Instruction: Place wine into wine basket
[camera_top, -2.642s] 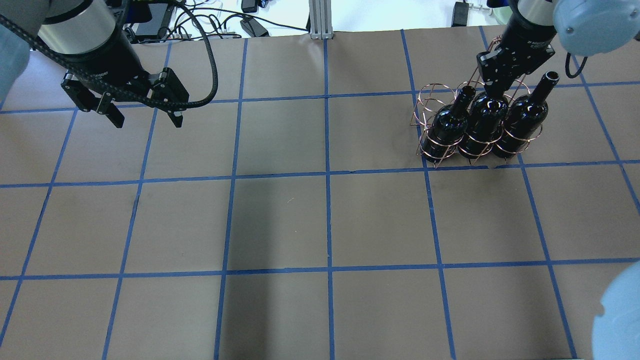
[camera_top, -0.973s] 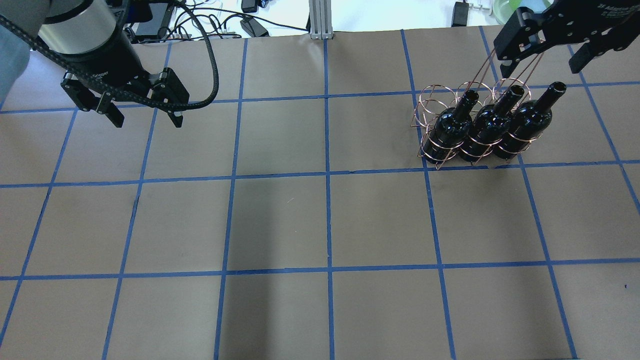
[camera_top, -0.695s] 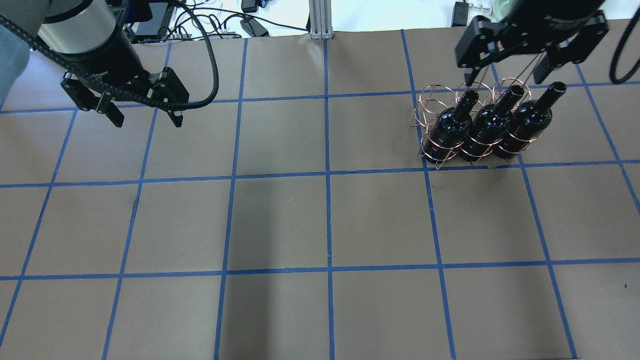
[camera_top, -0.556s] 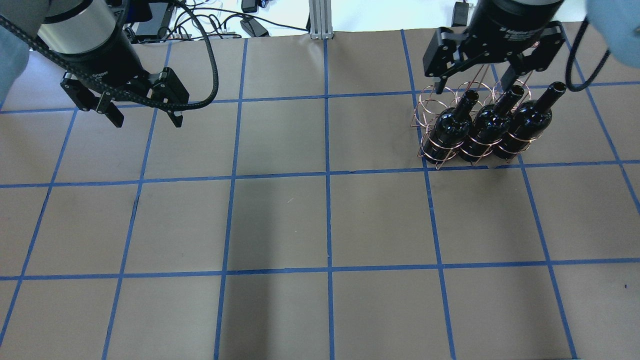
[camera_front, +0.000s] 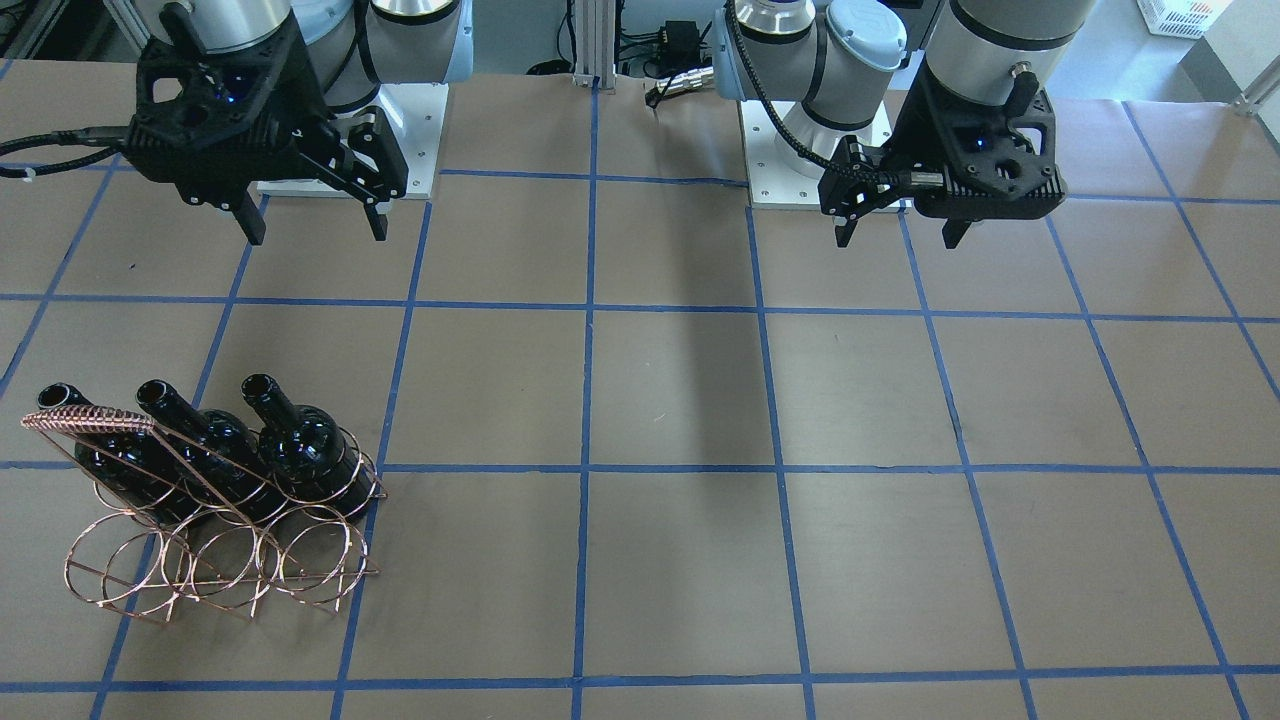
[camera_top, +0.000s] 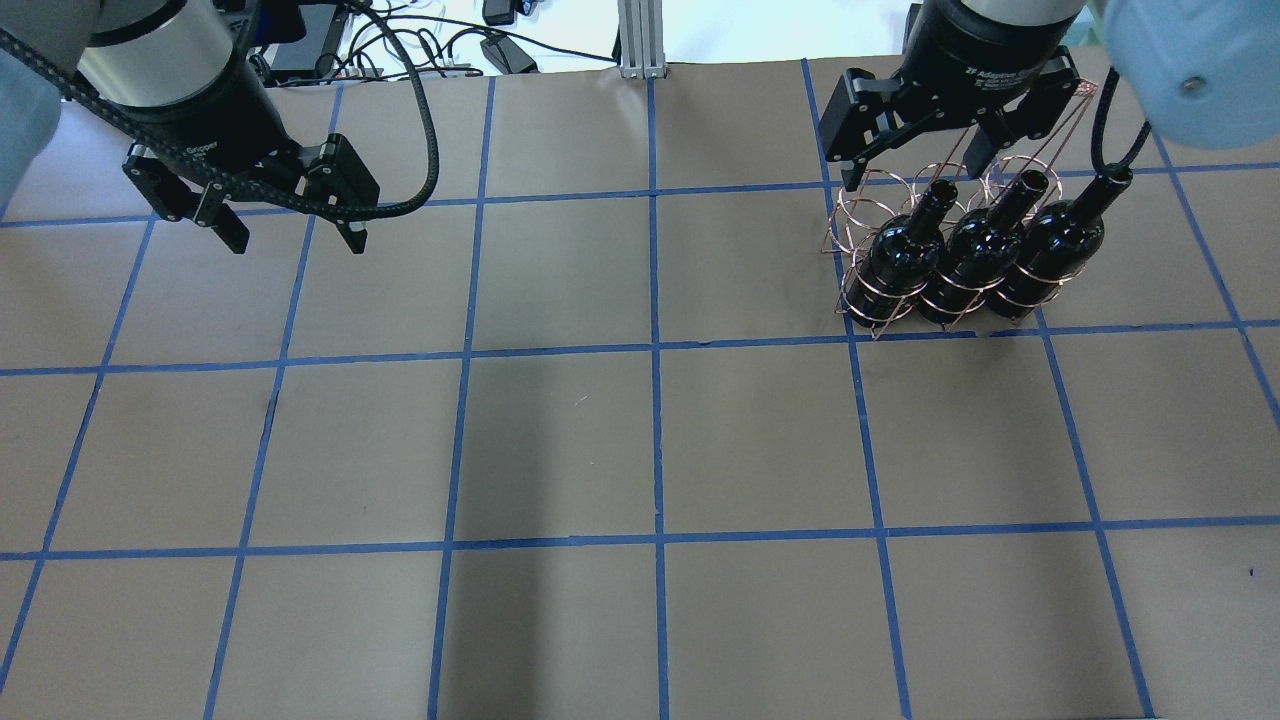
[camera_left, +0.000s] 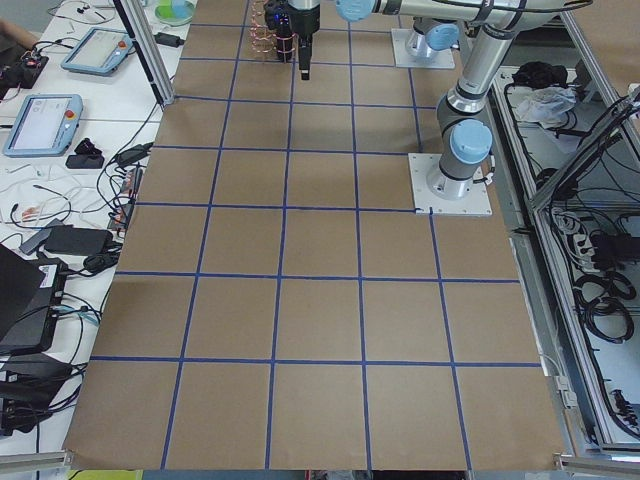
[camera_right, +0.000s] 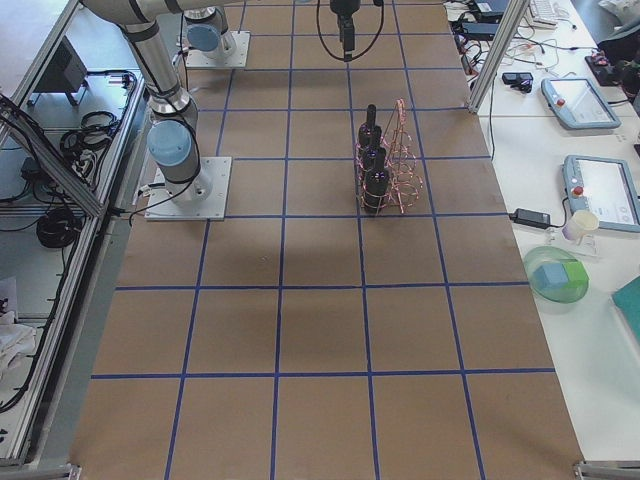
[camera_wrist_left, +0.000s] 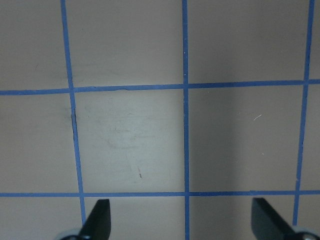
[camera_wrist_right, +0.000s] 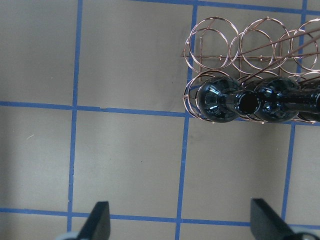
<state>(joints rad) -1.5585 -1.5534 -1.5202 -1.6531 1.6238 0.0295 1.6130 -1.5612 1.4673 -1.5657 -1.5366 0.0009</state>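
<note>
Three glossy black wine bottles (camera_top: 965, 252) stand side by side in the near row of the copper wire wine basket (camera_top: 862, 205) at the table's back right. They also show in the front view (camera_front: 215, 450) with the basket (camera_front: 215, 565). My right gripper (camera_top: 912, 165) is open and empty, raised above the basket's left part. Its wrist view shows the leftmost bottle (camera_wrist_right: 217, 100), the basket's rings (camera_wrist_right: 210, 40) and the open gripper (camera_wrist_right: 181, 222). My left gripper (camera_top: 295, 240) is open and empty over the back left of the table, far from the basket.
Brown paper with a blue tape grid (camera_top: 655, 350) covers the table. The basket's far row of rings (camera_front: 300, 560) holds nothing. Cables and a metal post (camera_top: 640, 40) lie beyond the back edge. Both arm bases (camera_front: 800, 150) stand at the robot's side.
My right gripper left the middle bottle's neck, opened, lifted off and swung left across the back of the basket. The bottles stay in the rings. The left arm has not moved.
</note>
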